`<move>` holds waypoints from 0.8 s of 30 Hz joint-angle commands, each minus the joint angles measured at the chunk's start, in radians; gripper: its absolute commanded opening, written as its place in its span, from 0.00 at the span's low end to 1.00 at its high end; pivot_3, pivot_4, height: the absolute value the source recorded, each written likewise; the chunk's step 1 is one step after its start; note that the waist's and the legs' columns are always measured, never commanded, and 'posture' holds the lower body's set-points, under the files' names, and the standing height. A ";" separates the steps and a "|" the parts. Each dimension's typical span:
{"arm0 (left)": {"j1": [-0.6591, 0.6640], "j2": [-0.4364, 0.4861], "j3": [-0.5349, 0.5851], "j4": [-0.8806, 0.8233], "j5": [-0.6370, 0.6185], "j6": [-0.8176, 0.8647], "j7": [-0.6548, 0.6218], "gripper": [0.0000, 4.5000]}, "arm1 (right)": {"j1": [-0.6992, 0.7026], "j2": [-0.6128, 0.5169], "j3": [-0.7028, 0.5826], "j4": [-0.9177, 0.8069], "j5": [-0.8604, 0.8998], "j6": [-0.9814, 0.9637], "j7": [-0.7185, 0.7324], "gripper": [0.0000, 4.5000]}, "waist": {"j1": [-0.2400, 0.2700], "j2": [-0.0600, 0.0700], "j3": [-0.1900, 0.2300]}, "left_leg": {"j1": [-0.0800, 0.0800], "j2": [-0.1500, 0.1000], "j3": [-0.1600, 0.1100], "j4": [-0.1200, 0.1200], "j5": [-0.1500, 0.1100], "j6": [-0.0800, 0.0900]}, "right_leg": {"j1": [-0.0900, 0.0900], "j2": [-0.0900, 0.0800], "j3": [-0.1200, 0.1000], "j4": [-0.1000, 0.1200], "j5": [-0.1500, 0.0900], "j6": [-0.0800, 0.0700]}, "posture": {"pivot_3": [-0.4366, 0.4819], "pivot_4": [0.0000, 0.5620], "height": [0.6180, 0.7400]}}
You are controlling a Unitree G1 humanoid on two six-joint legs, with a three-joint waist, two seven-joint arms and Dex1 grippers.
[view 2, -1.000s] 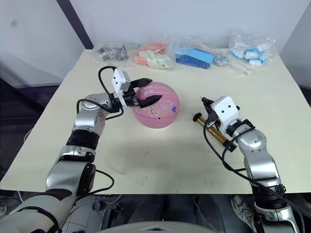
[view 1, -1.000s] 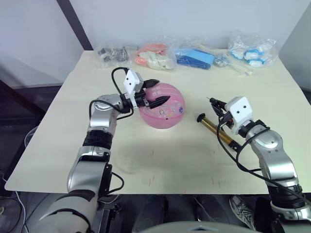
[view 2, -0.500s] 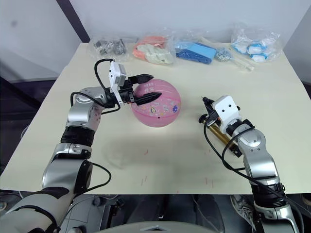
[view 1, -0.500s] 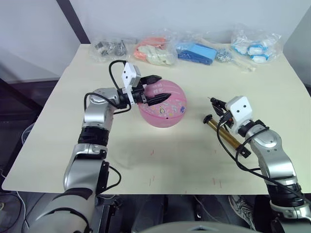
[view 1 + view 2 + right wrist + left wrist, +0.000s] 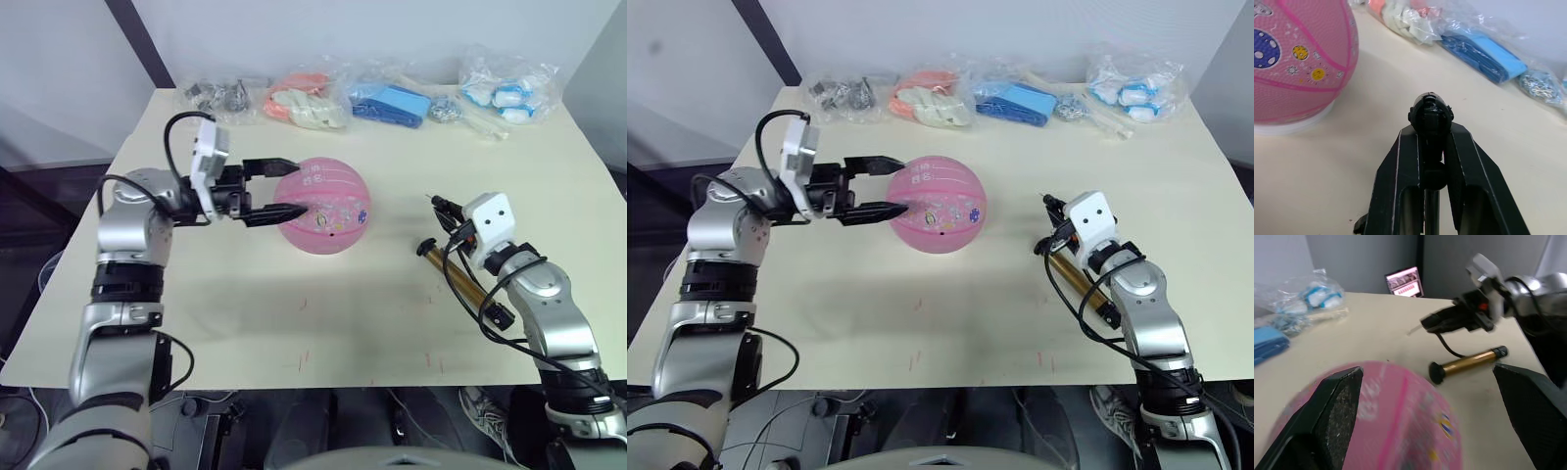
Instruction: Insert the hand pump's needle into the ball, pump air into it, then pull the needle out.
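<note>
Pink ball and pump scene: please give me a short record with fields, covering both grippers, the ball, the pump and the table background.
ball: pink ball round, resting on the table
left gripper: left gripper open, fingers spread on the ball's left side
right gripper: right gripper shut on the black hose end, held above the table, apart from the ball
hand pump: hand pump lying on the table under the right arm
needle: thin pin pointing from the right gripper toward the ball, not inserted
background: clear bags along the table's far edge
</note>
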 commanded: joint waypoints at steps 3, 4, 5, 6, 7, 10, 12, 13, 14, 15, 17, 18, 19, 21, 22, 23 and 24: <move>0.103 0.091 0.066 -0.053 -0.041 -0.052 -0.101 1.00 | 0.001 -0.011 -0.033 0.006 0.015 -0.015 -0.011 0.01 | -0.009 0.000 0.000 | 0.000 0.000 0.000 0.000 0.000 0.000 | 0.000 0.000 0.000 0.000 0.000 0.000 | 0.48 0.27 1.00; 0.122 0.101 0.072 -0.059 -0.046 -0.055 -0.108 1.00 | 0.000 -0.017 -0.033 0.012 0.010 -0.017 -0.012 0.01 | -0.010 0.000 0.000 | 0.000 0.000 0.000 0.000 0.000 0.000 | 0.000 0.000 0.000 0.000 0.000 0.000 | 0.48 0.27 1.00; 0.143 0.112 0.078 -0.064 -0.051 -0.060 -0.112 1.00 | -0.002 -0.027 -0.029 0.021 -0.005 -0.022 -0.014 0.01 | -0.012 0.000 0.000 | 0.000 0.000 0.000 0.000 0.000 0.000 | 0.000 0.000 0.001 0.000 0.000 0.000 | 0.48 0.27 1.00; 0.163 0.122 0.087 -0.067 -0.055 -0.067 -0.115 1.00 | -0.007 -0.038 -0.024 0.031 -0.021 -0.031 -0.017 0.01 | -0.012 0.000 0.000 | 0.000 0.000 0.000 0.000 0.000 0.000 | 0.000 0.000 0.001 0.000 0.000 0.000 | 0.48 0.27 1.00; 0.187 0.136 0.094 -0.070 -0.062 -0.074 -0.116 1.00 | -0.015 -0.041 -0.025 0.040 -0.030 -0.031 -0.028 0.01 | -0.012 0.000 0.000 | 0.000 0.000 0.000 0.000 0.000 0.000 | 0.000 0.000 0.001 0.000 0.000 0.000 | 0.48 0.27 1.00; 0.265 0.171 0.124 -0.089 -0.080 -0.090 -0.116 1.00 | -0.027 -0.083 0.016 0.077 -0.094 -0.060 -0.024 0.01 | -0.016 0.001 0.000 | 0.000 0.000 0.001 0.000 0.000 0.000 | -0.001 0.000 0.002 0.001 0.000 -0.001 | 0.48 0.27 1.00; 0.297 0.178 0.135 -0.100 -0.085 -0.101 -0.116 1.00 | -0.026 -0.086 0.033 0.089 -0.106 -0.061 -0.021 0.01 | -0.016 0.000 0.000 | 0.000 0.001 0.002 0.000 0.000 0.000 | -0.001 0.000 0.002 0.001 0.000 -0.001 | 0.48 0.27 1.00; 0.315 0.181 0.143 -0.104 -0.087 -0.106 -0.113 1.00 | -0.029 -0.073 0.039 0.091 -0.102 -0.049 -0.025 0.01 | -0.016 0.000 0.000 | 0.000 0.001 0.002 0.000 0.000 0.000 | -0.001 0.001 0.002 0.001 0.001 -0.001 | 0.48 0.27 1.00; 0.327 0.182 0.149 -0.109 -0.089 -0.110 -0.110 1.00 | -0.032 -0.064 0.042 0.094 -0.101 -0.042 -0.027 0.01 | -0.016 0.000 0.000 | 0.000 0.002 0.002 0.000 0.000 0.000 | -0.001 0.001 0.002 0.002 0.001 -0.001 | 0.48 0.27 1.00; 0.340 0.182 0.157 -0.114 -0.093 -0.113 -0.104 1.00 | -0.038 -0.051 0.045 0.098 -0.098 -0.028 -0.030 0.01 | -0.016 0.000 0.000 | 0.000 0.002 0.002 0.000 0.000 0.000 | -0.001 0.001 0.002 0.002 0.001 -0.002 | 0.48 0.27 1.00; 0.364 0.179 0.169 -0.131 -0.101 -0.115 -0.095 1.00 | -0.051 -0.028 0.040 0.110 -0.088 -0.002 -0.036 0.01 | -0.016 0.001 0.000 | 0.000 0.003 0.002 0.001 0.000 0.000 | -0.002 0.002 0.002 0.002 0.002 -0.003 | 0.48 0.27 1.00; 0.377 0.178 0.172 -0.140 -0.103 -0.118 -0.092 1.00 | -0.057 -0.022 0.037 0.118 -0.086 0.003 -0.036 0.01 | -0.016 0.001 0.000 | 0.000 0.004 0.003 0.001 0.000 -0.001 | -0.002 0.002 0.002 0.002 0.002 -0.004 | 0.48 0.27 1.00; 0.391 0.176 0.175 -0.149 -0.105 -0.122 -0.091 1.00 | -0.060 -0.020 0.035 0.125 -0.088 0.002 -0.034 0.01 | -0.016 0.001 0.000 | 0.000 0.004 0.003 0.001 0.000 -0.001 | -0.002 0.002 0.002 0.002 0.003 -0.004 | 0.48 0.27 1.00; 0.410 0.173 0.179 -0.163 -0.107 -0.124 -0.085 1.00 | -0.064 -0.023 0.033 0.133 -0.090 0.000 -0.029 0.25 | -0.016 0.001 0.000 | 0.001 0.004 0.004 0.001 0.000 -0.001 | -0.002 0.002 0.003 0.003 0.003 -0.004 | 0.48 0.27 1.00; 0.417 0.172 0.183 -0.169 -0.109 -0.124 -0.082 1.00 | -0.064 -0.020 0.027 0.135 -0.082 0.002 -0.027 0.33 | -0.016 0.001 0.000 | 0.001 0.004 0.004 0.001 0.000 -0.001 | -0.002 0.002 0.003 0.003 0.003 -0.004 | 0.48 0.27 1.00; 0.425 0.171 0.186 -0.175 -0.110 -0.124 -0.080 1.00 | -0.062 -0.019 0.020 0.131 -0.073 0.008 -0.023 0.44 | -0.015 0.001 0.000 | 0.001 0.004 0.004 0.001 0.000 -0.001 | -0.002 0.003 0.003 0.003 0.003 -0.004 | 0.48 0.27 1.00; 0.431 0.171 0.188 -0.178 -0.111 -0.125 -0.079 1.00 | -0.060 -0.020 0.015 0.128 -0.066 0.012 -0.020 0.48 | -0.015 0.001 0.000 | 0.001 0.004 0.004 0.001 0.000 -0.001 | -0.002 0.003 0.003 0.003 0.003 -0.004 | 0.48 0.27 1.00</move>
